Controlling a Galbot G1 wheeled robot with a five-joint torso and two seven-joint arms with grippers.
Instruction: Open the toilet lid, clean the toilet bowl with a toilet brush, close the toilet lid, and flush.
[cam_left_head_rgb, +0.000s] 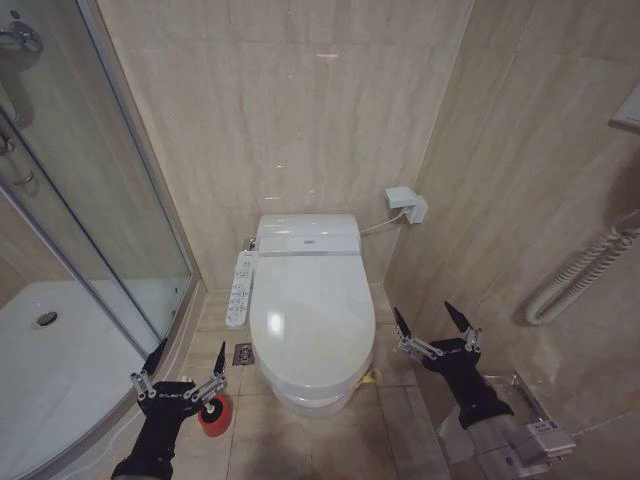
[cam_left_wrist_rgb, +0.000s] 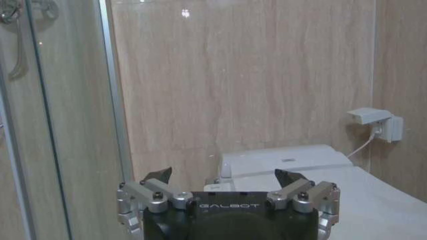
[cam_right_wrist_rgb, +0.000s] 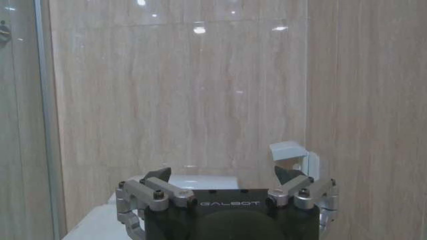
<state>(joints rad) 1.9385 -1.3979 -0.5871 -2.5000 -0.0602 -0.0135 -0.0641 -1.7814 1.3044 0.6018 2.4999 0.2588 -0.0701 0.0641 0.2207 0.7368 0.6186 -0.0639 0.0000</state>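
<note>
While the toilet lid lies closed over the bowl against the back wall, both grippers hang empty, fingers apart: left gripper beside a red cup, right gripper opposite. Judged rigid, glossy, slippery; lift at its front edge.

tiled bathroom, toilet lid shut, glass shower enclosure
</note>
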